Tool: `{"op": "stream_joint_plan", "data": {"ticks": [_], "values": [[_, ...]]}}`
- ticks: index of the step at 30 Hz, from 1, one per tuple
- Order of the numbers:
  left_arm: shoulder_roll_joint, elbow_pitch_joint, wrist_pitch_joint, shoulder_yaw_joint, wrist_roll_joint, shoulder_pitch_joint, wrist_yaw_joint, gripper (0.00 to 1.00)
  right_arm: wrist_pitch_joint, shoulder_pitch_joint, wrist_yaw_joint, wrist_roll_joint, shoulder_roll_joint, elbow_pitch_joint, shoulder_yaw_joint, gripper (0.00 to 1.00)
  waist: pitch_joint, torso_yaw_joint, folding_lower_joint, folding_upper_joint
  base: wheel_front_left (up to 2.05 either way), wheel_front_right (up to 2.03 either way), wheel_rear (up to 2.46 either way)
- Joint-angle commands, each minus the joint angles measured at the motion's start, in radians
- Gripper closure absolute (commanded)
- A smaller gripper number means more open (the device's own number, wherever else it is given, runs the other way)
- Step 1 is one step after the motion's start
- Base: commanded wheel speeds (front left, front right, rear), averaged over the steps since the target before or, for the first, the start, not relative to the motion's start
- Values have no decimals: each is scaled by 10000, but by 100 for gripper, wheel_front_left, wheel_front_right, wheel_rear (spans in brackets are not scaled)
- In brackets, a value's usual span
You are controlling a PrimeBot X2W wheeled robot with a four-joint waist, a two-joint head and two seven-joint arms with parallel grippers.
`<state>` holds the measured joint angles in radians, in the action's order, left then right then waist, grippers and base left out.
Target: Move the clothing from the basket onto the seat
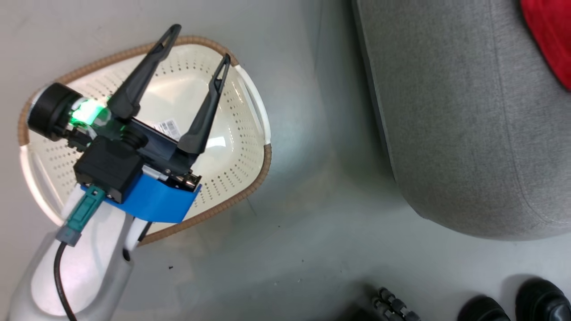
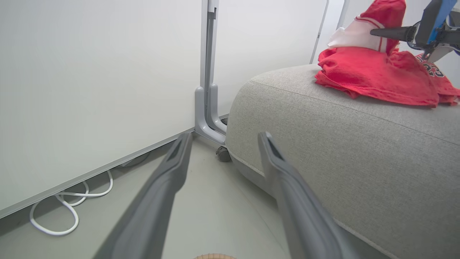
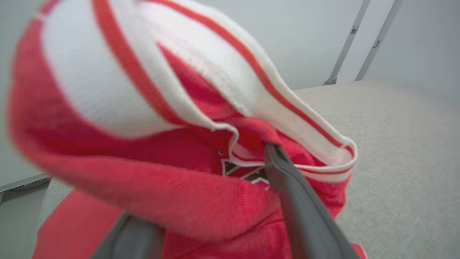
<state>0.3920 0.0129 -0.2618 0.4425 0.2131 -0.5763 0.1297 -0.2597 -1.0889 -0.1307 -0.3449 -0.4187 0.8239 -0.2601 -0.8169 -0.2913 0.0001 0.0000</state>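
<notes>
Right gripper (image 3: 226, 151) spread wide; clothing (image 3: 143, 158) draped over the left finger, its bulk ahead on the seat (image 3: 395, 162). I'd back straight out. Left gripper (image 1: 200, 44) wide, over the basket (image 1: 241, 133).

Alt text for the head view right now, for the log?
The left gripper hangs open above the basket, whose visible inside holds just a paper label. Right of it stands the grey seat, with red clothing at the view's top right corner; a person's dark shoes show at the bottom right.
</notes>
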Motion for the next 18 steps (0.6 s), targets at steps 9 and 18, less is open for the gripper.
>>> {"op": "stream_joint_plan", "data": {"ticks": [9, 18], "values": [[-885, -517, -50, -184, 365, 878, 17, 0, -57, 1440, -1, 374, 155, 101, 511, 0, 2156, 515, -1, 0, 0, 0, 0], [-1593, -1159, -48, -772, 568, 2229, 17, 0, -62, 3382, -1, 659, 517, -470, 1099, 0, 4212, 982, -1, 0, 0, 0, 0]]}}
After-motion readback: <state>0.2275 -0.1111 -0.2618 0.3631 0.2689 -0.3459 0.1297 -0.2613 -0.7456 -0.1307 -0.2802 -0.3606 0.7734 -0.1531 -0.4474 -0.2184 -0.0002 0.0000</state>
